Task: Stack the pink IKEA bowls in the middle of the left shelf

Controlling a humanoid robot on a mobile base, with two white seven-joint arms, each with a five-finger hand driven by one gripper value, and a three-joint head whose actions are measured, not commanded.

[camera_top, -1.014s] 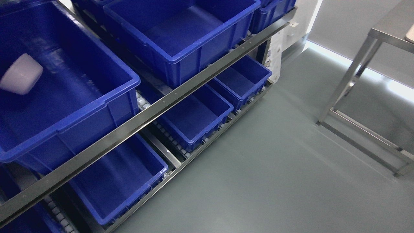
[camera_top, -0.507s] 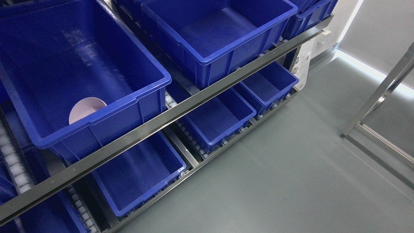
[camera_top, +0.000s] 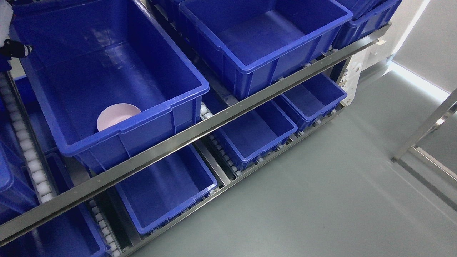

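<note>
Grey floor, steel rack (camera_top: 185, 134) full of blue bins on roller rails, tilted toward me so stuff slides to the front. One pink bowl (camera_top: 117, 115) sits upright in the near corner of the big bin (camera_top: 107, 67), probably the base for the stack. A bit of hand (camera_top: 12, 48) pokes in top left; can't tell whether my fingers are released or clenched.

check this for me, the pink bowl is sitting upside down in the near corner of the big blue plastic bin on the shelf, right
Not quite. The head view shows the round pink bowl sitting upright, opening upward, not upside down. It does sit in the near corner of the big blue plastic bin on the shelf.
</note>
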